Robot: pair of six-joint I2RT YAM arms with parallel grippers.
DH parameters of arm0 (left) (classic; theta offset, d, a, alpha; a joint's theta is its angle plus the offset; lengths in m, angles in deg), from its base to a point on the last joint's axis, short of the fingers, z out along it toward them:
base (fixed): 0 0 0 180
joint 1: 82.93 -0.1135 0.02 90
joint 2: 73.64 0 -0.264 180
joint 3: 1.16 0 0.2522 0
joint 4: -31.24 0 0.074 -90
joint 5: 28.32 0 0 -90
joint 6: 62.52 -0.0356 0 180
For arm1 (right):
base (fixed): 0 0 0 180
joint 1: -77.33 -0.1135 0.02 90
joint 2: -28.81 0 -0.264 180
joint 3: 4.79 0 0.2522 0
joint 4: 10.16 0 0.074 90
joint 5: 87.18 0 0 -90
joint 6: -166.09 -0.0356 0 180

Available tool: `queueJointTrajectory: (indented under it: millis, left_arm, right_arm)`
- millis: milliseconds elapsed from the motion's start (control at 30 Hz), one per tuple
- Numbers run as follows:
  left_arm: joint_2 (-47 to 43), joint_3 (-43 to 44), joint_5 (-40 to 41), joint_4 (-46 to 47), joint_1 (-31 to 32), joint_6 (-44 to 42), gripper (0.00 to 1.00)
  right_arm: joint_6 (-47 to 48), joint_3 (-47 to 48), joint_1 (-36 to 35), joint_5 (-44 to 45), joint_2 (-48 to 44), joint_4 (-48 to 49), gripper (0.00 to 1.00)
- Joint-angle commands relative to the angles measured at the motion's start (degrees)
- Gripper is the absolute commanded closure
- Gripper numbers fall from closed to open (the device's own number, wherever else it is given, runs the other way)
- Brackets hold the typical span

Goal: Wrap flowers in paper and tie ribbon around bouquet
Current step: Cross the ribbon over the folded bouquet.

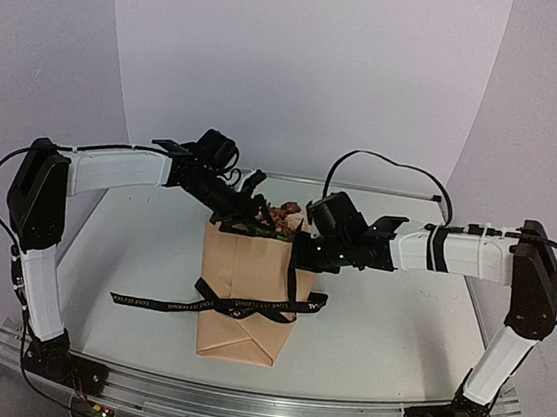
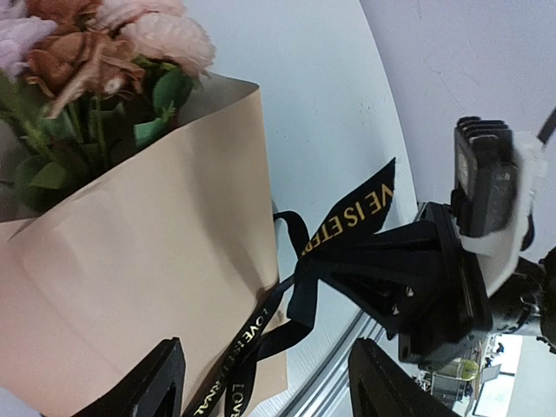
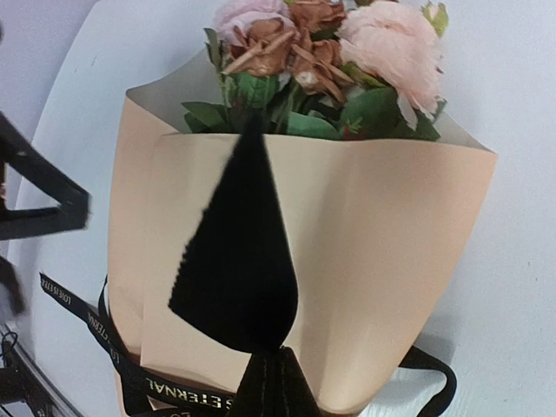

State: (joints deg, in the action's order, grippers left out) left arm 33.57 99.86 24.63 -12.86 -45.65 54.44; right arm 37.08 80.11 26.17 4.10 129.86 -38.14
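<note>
The bouquet (image 1: pixel 240 295) lies on the white table, its tan paper (image 3: pixel 373 261) wrapped around the flowers (image 3: pixel 295 52), whose pink and brown blooms show at the far end. The black lettered ribbon (image 1: pixel 209 307) crosses the paper's lower half and loops out past its right edge (image 2: pixel 304 278). My right gripper (image 3: pixel 278 369) is shut on one ribbon end (image 3: pixel 239 261), which it holds up beside the bouquet's right side (image 1: pixel 302 251). My left gripper (image 1: pixel 249 205) hovers open over the flower end. Its fingers (image 2: pixel 156 382) are spread, with nothing between them.
A metal rail (image 1: pixel 266 408) runs along the table's near edge by the arm bases. White backdrop walls (image 1: pixel 305 61) close off the back and sides. A loose ribbon tail (image 1: pixel 142 302) lies left of the bouquet.
</note>
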Motion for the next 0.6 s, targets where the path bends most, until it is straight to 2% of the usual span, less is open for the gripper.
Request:
queueJointTrajectory:
  millis: [0,167,267,433,567]
  left_arm:
    - [-7.46,-3.64,1.91,6.85,-1.66,0.66,0.34]
    - [-9.84,-11.77,3.21,15.2,3.93,3.42,0.4]
    - [-9.44,-12.62,6.6,15.39,8.5,1.05,0.4]
    - [-11.89,-15.13,8.5,16.0,10.72,-1.92,0.33]
    - [-12.62,-15.04,8.02,13.18,10.72,-5.28,0.3]
  right_arm:
    - [-12.36,-1.51,-0.1,2.15,-4.17,-3.47,1.0]
    - [-26.19,-0.24,-0.15,0.13,-4.59,-1.39,1.0]
    - [-31.65,-0.05,-0.14,-0.82,-4.85,1.02,1.0]
    - [-40.82,0.1,0.05,-5.96,-3.74,1.3,1.0]
    - [-42.71,0.57,0.38,-10.76,-2.44,3.6,1.0]
